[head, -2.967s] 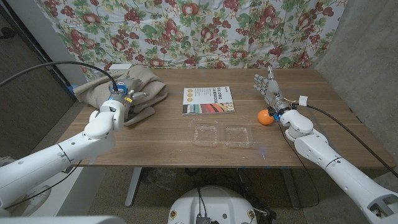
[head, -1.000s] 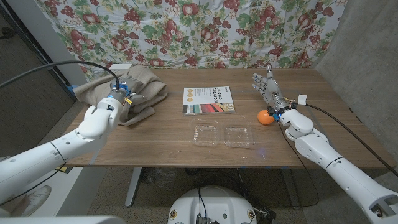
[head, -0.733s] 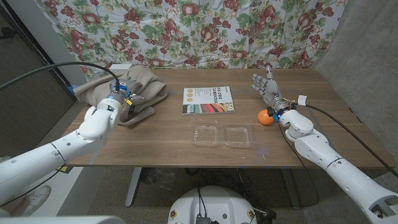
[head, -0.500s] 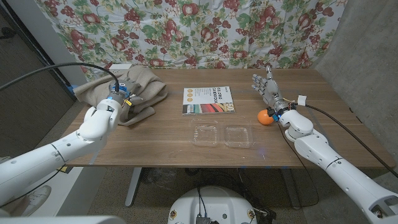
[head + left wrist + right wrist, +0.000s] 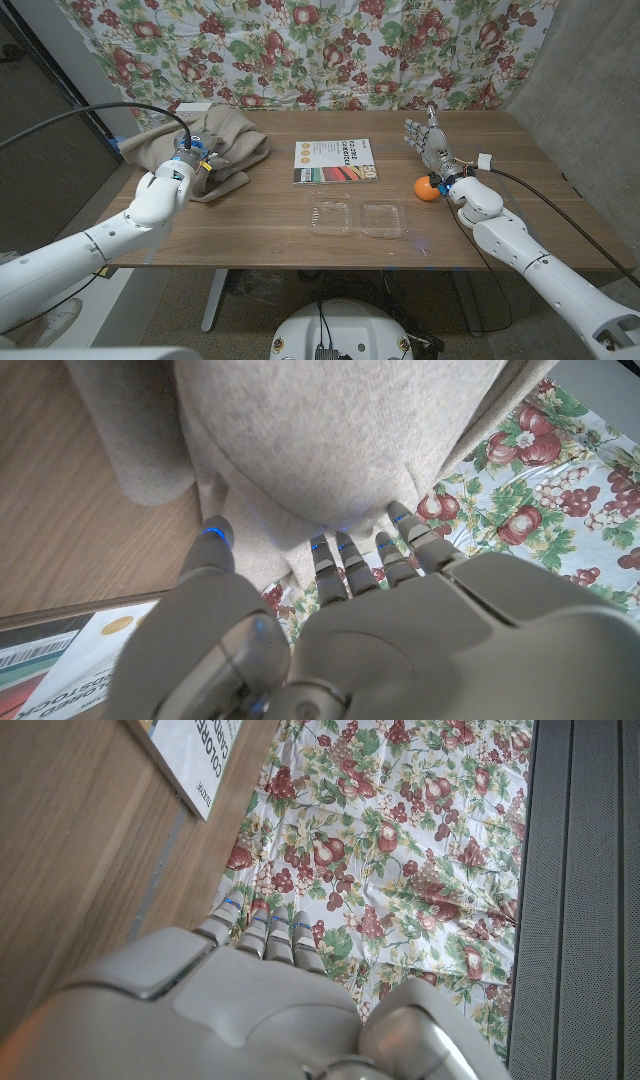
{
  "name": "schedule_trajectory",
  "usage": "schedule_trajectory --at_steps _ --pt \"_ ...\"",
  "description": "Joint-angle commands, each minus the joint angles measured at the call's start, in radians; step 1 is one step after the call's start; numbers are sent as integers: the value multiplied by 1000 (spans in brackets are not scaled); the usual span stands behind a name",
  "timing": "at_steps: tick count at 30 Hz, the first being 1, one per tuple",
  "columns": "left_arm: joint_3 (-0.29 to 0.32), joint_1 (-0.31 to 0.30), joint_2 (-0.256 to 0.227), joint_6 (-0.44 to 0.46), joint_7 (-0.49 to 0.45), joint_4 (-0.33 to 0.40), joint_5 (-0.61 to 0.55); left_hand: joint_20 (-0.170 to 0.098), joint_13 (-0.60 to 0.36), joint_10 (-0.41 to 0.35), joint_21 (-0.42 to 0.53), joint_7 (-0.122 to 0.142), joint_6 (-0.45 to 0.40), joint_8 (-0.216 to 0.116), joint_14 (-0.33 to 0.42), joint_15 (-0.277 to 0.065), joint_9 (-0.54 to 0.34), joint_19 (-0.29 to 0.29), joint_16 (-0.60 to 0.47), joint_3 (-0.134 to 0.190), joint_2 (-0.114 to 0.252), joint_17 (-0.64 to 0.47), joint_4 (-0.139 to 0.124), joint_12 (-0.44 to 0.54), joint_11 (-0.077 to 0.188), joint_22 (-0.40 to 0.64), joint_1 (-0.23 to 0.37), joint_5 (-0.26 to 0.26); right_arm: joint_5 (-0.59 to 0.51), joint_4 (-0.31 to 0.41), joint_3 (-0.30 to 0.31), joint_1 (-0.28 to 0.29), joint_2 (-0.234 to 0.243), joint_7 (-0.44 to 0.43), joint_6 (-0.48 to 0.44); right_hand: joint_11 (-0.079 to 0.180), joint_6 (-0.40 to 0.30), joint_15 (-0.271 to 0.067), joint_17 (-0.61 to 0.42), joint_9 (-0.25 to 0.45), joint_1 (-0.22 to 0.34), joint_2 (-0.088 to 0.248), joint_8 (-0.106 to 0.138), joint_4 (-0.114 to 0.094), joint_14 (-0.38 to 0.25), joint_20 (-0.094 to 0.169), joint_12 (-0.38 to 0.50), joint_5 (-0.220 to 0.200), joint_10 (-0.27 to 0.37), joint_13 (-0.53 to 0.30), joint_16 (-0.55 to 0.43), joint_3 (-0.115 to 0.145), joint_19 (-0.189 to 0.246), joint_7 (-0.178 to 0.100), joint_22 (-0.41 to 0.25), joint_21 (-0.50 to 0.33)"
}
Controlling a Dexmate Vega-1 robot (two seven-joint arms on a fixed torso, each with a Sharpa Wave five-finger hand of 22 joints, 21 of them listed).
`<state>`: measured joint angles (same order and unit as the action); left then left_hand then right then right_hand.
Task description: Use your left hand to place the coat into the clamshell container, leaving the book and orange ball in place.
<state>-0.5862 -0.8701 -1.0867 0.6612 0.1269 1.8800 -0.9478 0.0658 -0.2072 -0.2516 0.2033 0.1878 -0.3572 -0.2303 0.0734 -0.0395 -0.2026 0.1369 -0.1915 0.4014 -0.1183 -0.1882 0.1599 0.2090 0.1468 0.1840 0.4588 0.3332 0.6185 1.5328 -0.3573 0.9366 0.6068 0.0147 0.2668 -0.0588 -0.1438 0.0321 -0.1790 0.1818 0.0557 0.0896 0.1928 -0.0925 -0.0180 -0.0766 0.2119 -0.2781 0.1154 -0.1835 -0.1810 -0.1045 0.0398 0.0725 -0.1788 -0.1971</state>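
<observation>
Since earlier, the left robot hand (image 5: 193,160) has reached onto the coat (image 5: 215,140) at the table's far-left corner, fingers spread, not gripping. Next: clench fabric, carry to the clamshell container (image 5: 358,217).

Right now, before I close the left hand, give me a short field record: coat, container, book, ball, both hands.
coat: beige, heaped at the table's far left corner
left hand: at the coat, fingers spread against the fabric, not yet gripping
clamshell container: clear, open, nothing in it, near the front middle
book: flat, beyond the container
orange ball: on the table by the right hand
right hand: holds nothing, fingers apart
</observation>
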Motion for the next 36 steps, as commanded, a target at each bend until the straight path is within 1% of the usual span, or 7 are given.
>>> schedule_trajectory --at_steps 1,5,17,22,27,30,36 --pt "-15 13 23 8 24 -14 4 -1 -5 13 2 -7 1 2 -1 -39 -2 2 -2 5 2 -6 0 -5 -1 1 14 5 3 -11 -1 -6 -5 5 5 3 -9 4 -3 3 3 5 4 0 -1 -10 7 1 10 -4 -5 4 -1 1 -3 -2" --pt "-20 14 33 12 20 -20 8 0 -5 34 5 -7 20 11 -1 -35 -2 9 -3 6 -1 -6 -1 -10 -2 2 16 6 5 -13 -2 -7 -7 6 5 3 -10 3 -3 3 4 5 4 0 -1 -10 7 1 10 -4 -5 5 -1 0 -3 -1" --pt "-31 17 35 14 31 -27 20 -2 -5 40 10 -12 10 8 5 -35 -2 23 -6 8 -4 -6 0 -9 -2 2 22 9 3 -10 -1 -6 -6 2 3 2 -11 4 -3 3 6 5 3 1 -1 -10 7 1 11 -4 -5 6 -1 1 -3 -1" --pt "-28 14 37 14 29 -25 41 46 -4 42 33 -15 -7 4 15 -47 -3 89 -10 14 -7 -6 1 -4 -3 4 36 13 1 -6 -1 -5 -5 -3 1 5 -11 4 -3 3 6 5 3 2 -1 -11 7 1 10 -4 -5 6 -1 1 -3 -2" --pt "-31 9 39 21 24 -25 52 70 -4 46 63 -12 -9 6 27 -53 -3 170 -14 19 -9 -6 2 -2 -2 9 48 16 1 1 1 -1 -2 -6 -1 5 -12 3 -3 3 7 5 3 2 -1 -11 7 1 11 -4 -5 6 0 0 -3 -2" --pt "-32 8 37 18 16 -25 60 56 -4 43 74 -6 -11 7 39 -60 -3 199 -17 22 -11 -7 3 1 -2 13 56 17 0 3 1 -2 -1 -6 -3 5 -12 3 -3 3 7 4 2 2 -1 -11 7 1 11 -4 -5 7 0 0 -3 -2" --pt "-41 17 38 9 11 -34 64 36 -3 28 81 3 -32 1 70 -73 -4 217 -27 27 -13 -8 5 8 2 17 69 20 -2 -1 -2 -12 -2 -3 -7 4 -13 4 -3 3 7 4 2 3 -1 -12 7 1 12 -4 -5 7 0 -1 -3 -2"
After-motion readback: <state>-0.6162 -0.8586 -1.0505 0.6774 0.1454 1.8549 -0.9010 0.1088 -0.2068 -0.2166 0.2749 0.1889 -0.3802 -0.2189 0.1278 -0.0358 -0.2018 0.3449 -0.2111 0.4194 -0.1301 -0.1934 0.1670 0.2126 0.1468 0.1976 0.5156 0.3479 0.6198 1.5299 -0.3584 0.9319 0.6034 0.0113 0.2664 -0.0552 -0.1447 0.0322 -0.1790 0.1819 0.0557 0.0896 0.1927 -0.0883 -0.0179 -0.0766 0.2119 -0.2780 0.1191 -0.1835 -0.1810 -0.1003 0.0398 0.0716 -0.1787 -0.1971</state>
